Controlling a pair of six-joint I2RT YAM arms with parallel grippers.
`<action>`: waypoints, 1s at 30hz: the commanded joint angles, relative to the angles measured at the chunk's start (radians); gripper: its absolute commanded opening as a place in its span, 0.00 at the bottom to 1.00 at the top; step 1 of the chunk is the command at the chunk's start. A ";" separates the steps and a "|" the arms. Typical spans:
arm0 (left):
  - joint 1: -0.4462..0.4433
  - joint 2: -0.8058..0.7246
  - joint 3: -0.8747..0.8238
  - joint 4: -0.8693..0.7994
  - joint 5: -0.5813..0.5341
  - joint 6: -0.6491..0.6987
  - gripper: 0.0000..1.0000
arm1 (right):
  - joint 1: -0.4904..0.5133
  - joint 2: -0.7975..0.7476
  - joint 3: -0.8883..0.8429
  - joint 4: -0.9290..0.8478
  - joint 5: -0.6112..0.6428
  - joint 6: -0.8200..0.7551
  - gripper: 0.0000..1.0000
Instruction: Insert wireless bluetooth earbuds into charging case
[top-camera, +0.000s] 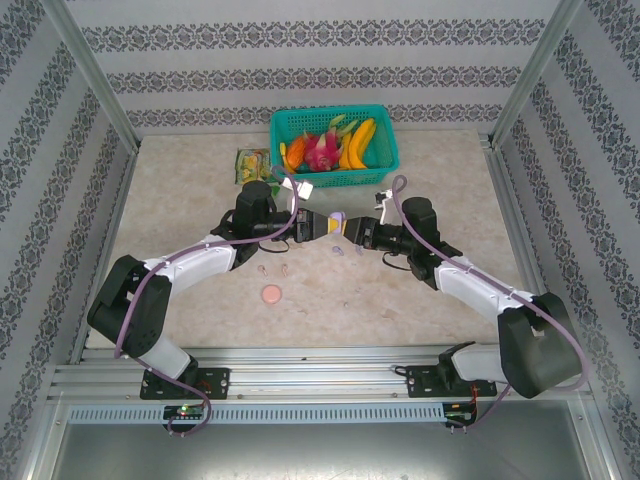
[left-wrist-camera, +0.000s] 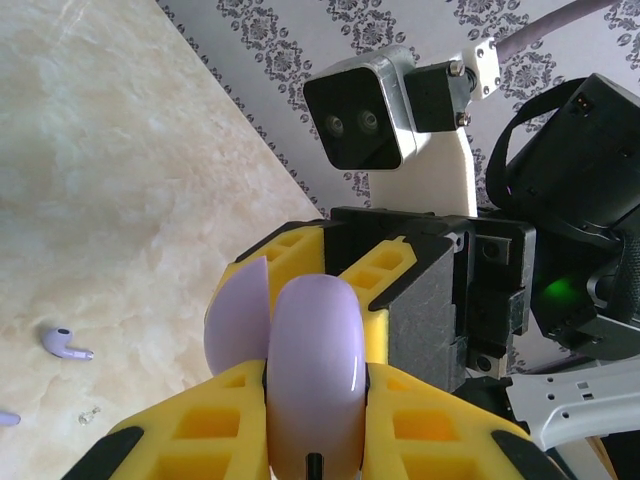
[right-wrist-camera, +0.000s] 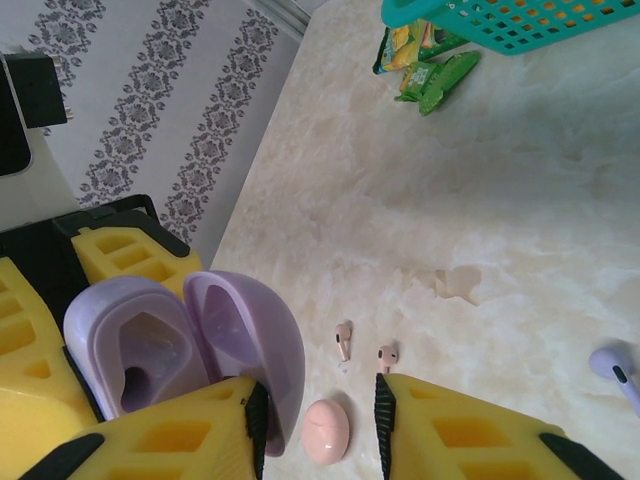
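Starting at the left of the top view, a green snack packet (top-camera: 250, 163) lies on the pale table (top-camera: 170, 210) near the back. Nearer the arms, the pink earbuds (right-wrist-camera: 343, 342) lie side by side on the table, a little apart. The round pink case (top-camera: 271, 294) lies shut just beside them, on the side closer to the arms.

The left gripper (top-camera: 322, 225) reaches in to the middle of the table, raised off it. Its yellow fingers (left-wrist-camera: 230, 430) are squeezed tight on the lilac case (left-wrist-camera: 310, 380), one on each side. The lilac case is open, and its lid (left-wrist-camera: 235, 312) stands up beside the bottom half.

Under the two grippers, the lilac earbuds (top-camera: 338, 250) lie on the table, close together but not touching. All the earbuds are on the table, outside the cases.

The right gripper (top-camera: 352, 232) reaches in from the right and faces the left one nose to nose. Its fingers (right-wrist-camera: 460, 440) stand part way open, with a gap between them. The edge of the lid is right beside one finger, but one cannot tell if they touch.

At the back, to the right of the packet, a teal basket (top-camera: 350, 180) holds bananas and other fruit.
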 joint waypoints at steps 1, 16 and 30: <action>-0.009 0.009 0.024 0.055 0.030 -0.010 0.00 | 0.009 0.017 0.030 0.025 0.017 -0.016 0.35; -0.017 0.026 0.021 0.047 -0.004 -0.009 0.31 | 0.038 0.016 0.056 0.002 0.036 -0.017 0.07; 0.003 -0.060 0.023 -0.101 -0.148 0.082 0.79 | 0.028 0.005 0.090 -0.178 0.123 -0.106 0.00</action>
